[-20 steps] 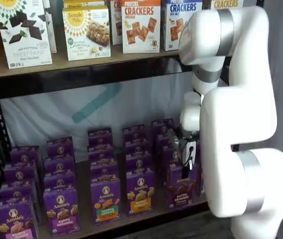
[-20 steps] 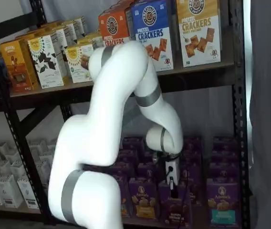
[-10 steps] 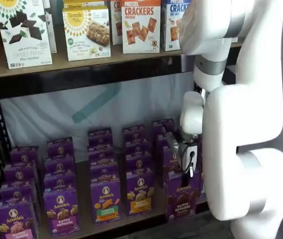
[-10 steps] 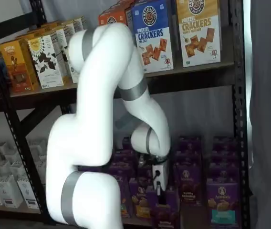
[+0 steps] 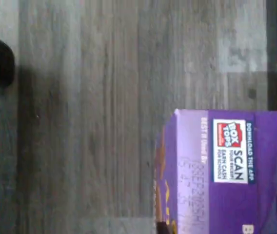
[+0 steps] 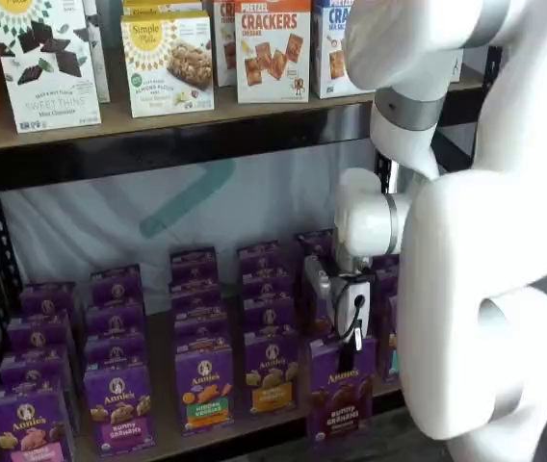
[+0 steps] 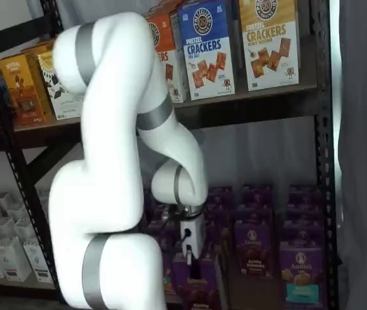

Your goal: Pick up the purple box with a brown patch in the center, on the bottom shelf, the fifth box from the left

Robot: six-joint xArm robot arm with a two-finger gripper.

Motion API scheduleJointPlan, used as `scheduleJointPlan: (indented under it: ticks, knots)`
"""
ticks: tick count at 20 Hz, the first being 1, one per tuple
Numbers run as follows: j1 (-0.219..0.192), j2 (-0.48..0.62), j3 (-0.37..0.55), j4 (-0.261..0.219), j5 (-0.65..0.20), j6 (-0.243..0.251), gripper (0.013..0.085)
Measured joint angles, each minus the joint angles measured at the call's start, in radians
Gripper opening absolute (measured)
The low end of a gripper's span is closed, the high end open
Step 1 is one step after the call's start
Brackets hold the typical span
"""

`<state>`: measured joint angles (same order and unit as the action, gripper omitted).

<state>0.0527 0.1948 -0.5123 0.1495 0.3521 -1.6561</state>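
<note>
A black metal rack [image 7: 321, 129] stands before a pale grey sheet backdrop [image 6: 206, 207] bearing faint teal marks. The floor [image 5: 104, 97], seen in the wrist view, is grey wood-grain plank. A grey curtain [image 7: 364, 155] hangs at the rack's side.

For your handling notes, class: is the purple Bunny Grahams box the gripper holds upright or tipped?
Upright. The purple box hangs from the gripper, front label reading level, just off the bottom shelf.

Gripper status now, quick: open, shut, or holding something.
Gripper: shut on the small purple carton with the dark brown cookie picture, gripped at its top edge and held in front of the shelf's front row.
</note>
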Motion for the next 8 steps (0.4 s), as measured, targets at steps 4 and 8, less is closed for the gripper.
scheduleJointPlan:
  ticks: [4, 8]
  knots:
    - [0.047, -0.12, 0.074, -0.025, 0.031, 0.074, 0.033]
    - [0.081, -0.242, 0.135, -0.036, 0.061, 0.121, 0.033]
